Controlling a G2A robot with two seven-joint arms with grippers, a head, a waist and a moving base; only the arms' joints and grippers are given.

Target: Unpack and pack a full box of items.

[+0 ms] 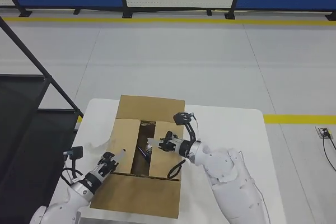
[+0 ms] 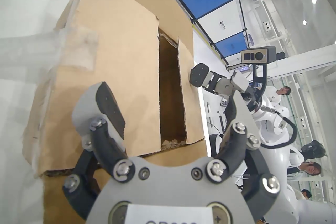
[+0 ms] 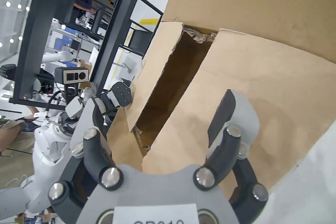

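One cardboard box [image 1: 126, 140] is sitting on the table [image 1: 235, 120], two inner flaps [image 1: 164, 162] lying nearly shut around a gap [image 1: 140, 161], two outer flaps [image 1: 151, 106] splaying outward. The left gripper [image 1: 114, 158] is hovering open-jawed at the left flap, and the right gripper [image 1: 161, 143], likewise spread, over the right. The flaps are likely handling light, stiff yet creasable, so pinching a free edge along the gap is looking best, with the contents too hidden to count

Seen from above, the left gripper [image 1: 109, 161] sits at 8 o'clock and the right gripper [image 1: 162, 144] at 6 o'clock, facing each other, fingers spread wide.
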